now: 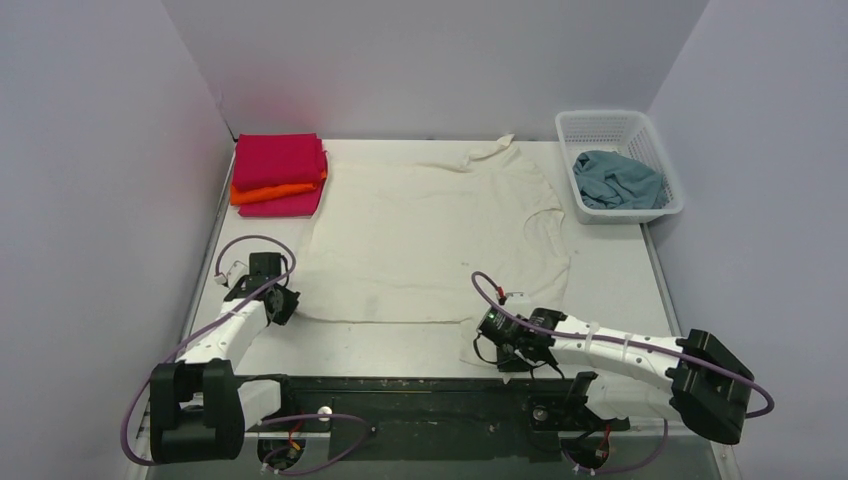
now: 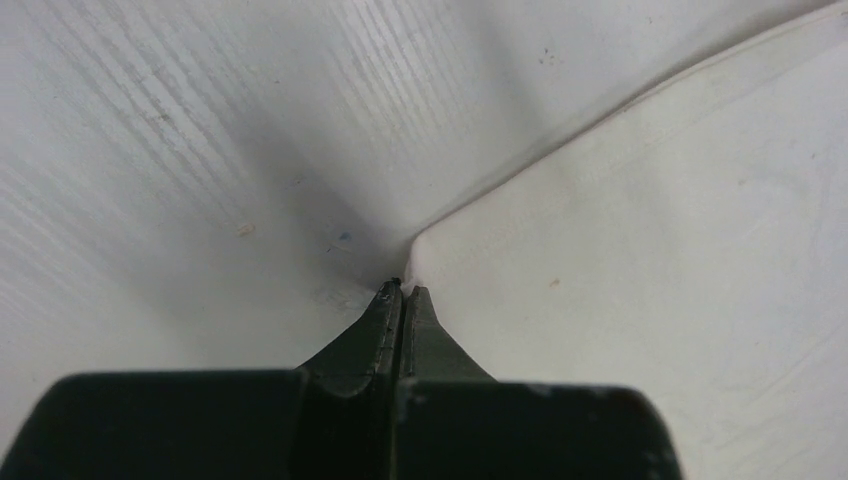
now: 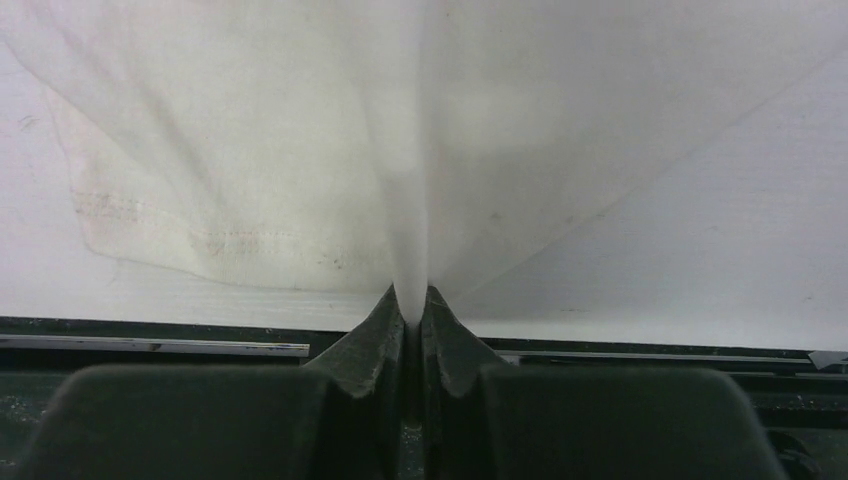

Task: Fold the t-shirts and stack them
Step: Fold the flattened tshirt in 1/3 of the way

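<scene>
1. The cream t-shirt (image 1: 430,235) lies spread out in the middle of the table (image 1: 620,290), and both arms hold it at its near edge.
2. The left arm reaches forward from its base, low over the table, with its wrist bent toward the near left corner of the shirt.
3. The left gripper (image 1: 287,303) is closed. In the left wrist view its two fingers (image 2: 385,320) are pressed together, and the corner of the cream cloth (image 2: 650,230) meets their tips, slightly raised from the table.
4. The right arm lies stretched low across the near edge, from its base on the right toward the centre, and ends at the near right corner of the shirt.
5. The right gripper (image 1: 485,327) is also closed. In the right wrist view the cloth (image 3: 300,130) is pinched between the fingers (image 3: 375,340) and rises from them in a vertical fold.
6. At the far left corner a folded stack rests. It has a magenta-pink t-shirt (image 1: 278,160) on top, an orange t-shirt (image 1: 270,190) under it and more pink cloth below.
7. The grey-blue t-shirt (image 1: 615,180) lies crumpled inside the white basket (image 1: 610,118) at the far right corner.
</scene>
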